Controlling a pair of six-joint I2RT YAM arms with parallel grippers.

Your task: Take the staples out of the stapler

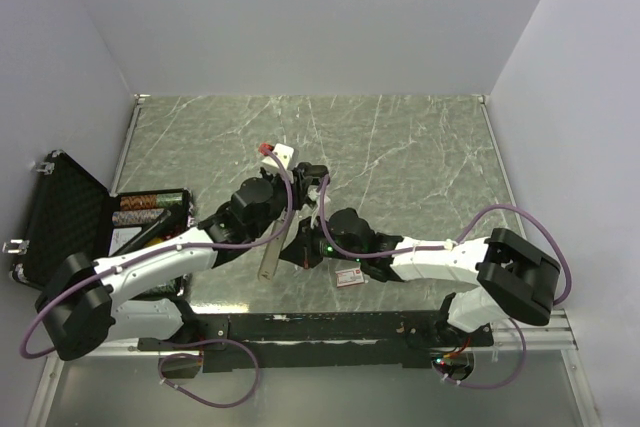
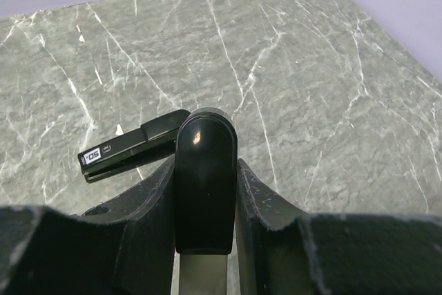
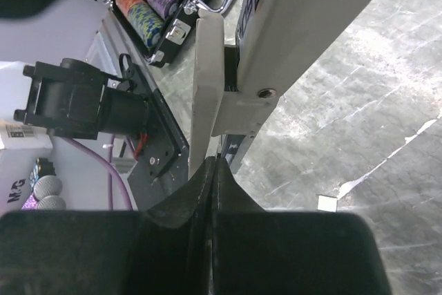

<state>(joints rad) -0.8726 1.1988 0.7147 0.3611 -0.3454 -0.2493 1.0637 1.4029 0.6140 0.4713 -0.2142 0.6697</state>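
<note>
The stapler (image 1: 271, 259) is swung open and held above the table between the two arms. My left gripper (image 2: 206, 170) is shut on its rounded black top (image 2: 206, 191), one finger on each side. A grey metal rail runs down out of view below the top. In the right wrist view, the stapler's grey metal channel (image 3: 304, 32) and a flat metal arm (image 3: 207, 88) stand just ahead of my right gripper (image 3: 212, 164). Its fingers are pressed together at the arm's lower end. The staples are hidden in every view.
A black piece with a white "50" label (image 2: 131, 146) lies on the marble beyond my left fingers. A small red-and-white box (image 1: 349, 275) sits near the front edge. An open black case (image 1: 60, 217) with poker chips (image 1: 150, 209) stands at the left.
</note>
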